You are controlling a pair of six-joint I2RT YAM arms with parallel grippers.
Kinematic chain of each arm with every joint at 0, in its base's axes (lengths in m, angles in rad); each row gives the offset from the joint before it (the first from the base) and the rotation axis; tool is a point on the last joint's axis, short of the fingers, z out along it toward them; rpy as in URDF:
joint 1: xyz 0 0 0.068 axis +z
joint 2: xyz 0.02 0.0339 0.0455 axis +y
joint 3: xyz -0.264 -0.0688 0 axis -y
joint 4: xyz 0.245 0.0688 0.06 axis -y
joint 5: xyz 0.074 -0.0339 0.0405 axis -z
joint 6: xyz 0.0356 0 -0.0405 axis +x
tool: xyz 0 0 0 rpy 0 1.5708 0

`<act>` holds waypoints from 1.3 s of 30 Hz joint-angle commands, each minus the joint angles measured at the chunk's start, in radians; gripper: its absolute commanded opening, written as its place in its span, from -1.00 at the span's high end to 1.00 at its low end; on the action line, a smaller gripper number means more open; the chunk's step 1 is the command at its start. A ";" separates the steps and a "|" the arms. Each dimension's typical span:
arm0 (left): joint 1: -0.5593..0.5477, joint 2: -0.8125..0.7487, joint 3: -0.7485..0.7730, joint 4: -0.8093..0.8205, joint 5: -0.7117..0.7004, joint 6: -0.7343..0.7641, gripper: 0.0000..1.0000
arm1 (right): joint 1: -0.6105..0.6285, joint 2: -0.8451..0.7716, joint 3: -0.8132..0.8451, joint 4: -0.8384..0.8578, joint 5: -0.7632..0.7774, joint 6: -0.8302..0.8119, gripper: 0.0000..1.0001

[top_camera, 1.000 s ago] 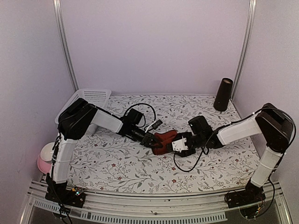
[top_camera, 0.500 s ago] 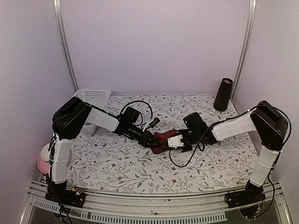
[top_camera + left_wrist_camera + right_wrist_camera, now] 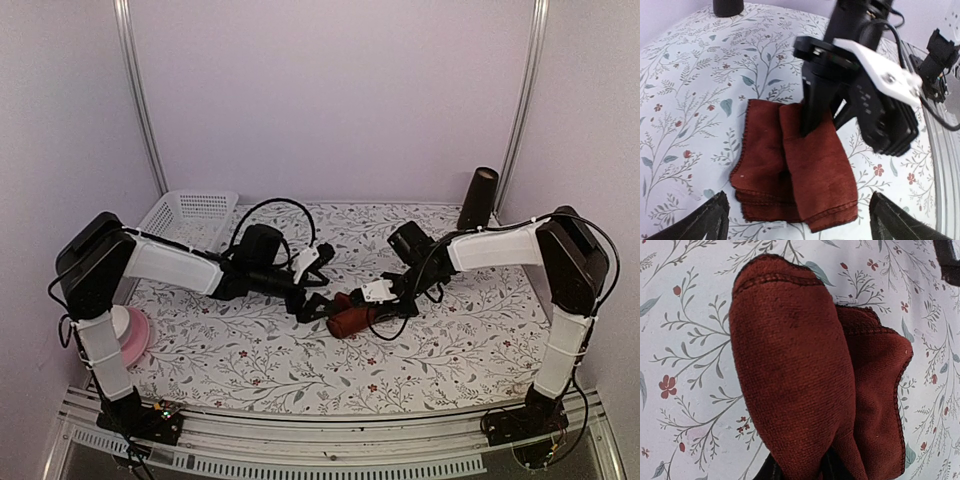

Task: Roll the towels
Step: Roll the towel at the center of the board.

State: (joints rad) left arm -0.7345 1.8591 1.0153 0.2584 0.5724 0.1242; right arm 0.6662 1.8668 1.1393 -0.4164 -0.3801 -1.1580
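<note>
Flowered worktop (image 3: 250, 360) carries the maroon towel (image 3: 805, 170) at its middle, loosely doubled over, by my judgement not rolled tight yet. My right tool (image 3: 822, 117) pinches its fold; my left tool (image 3: 801, 220) hangs spread wide beside it. Nothing else to roll shows.

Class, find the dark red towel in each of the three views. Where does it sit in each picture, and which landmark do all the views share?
Top external: the dark red towel lies near the picture's centre, slightly low.
Left wrist: folded, centre of frame, reaching toward the bottom edge.
Right wrist: bunched up, filling the middle of the frame.
Shared landmark: the floral table cover beneath it, seen in all three.
</note>
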 commanded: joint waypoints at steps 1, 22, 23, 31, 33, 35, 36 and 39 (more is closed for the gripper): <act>-0.088 -0.006 -0.042 0.078 -0.124 0.083 -0.94 | -0.013 0.107 0.102 -0.378 -0.120 -0.003 0.55; -0.141 0.182 0.034 0.106 -0.148 -0.063 -0.35 | -0.033 0.264 0.303 -0.489 -0.106 0.050 0.48; -0.141 0.187 0.040 0.105 -0.147 -0.067 -0.25 | -0.033 0.264 0.303 -0.486 -0.106 0.050 0.48; -0.132 0.224 0.055 0.061 -0.153 -0.137 0.54 | -0.051 0.208 0.277 -0.414 -0.094 0.072 0.16; -0.124 0.228 0.038 0.069 -0.154 -0.187 0.57 | -0.072 0.170 0.260 -0.387 -0.098 0.079 -0.02; -0.112 0.228 0.007 0.101 -0.154 -0.245 0.60 | -0.095 0.133 0.244 -0.365 -0.099 0.084 -0.16; -0.107 0.227 -0.007 0.116 -0.153 -0.270 0.62 | -0.107 0.115 0.239 -0.350 -0.099 0.088 -0.22; -0.096 0.231 -0.036 0.144 -0.167 -0.346 0.67 | -0.164 0.062 0.232 -0.300 -0.111 0.128 -0.37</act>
State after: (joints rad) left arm -0.8528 2.0495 1.0328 0.4152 0.4355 -0.0967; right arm 0.5869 1.9999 1.3941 -0.7773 -0.5171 -1.0878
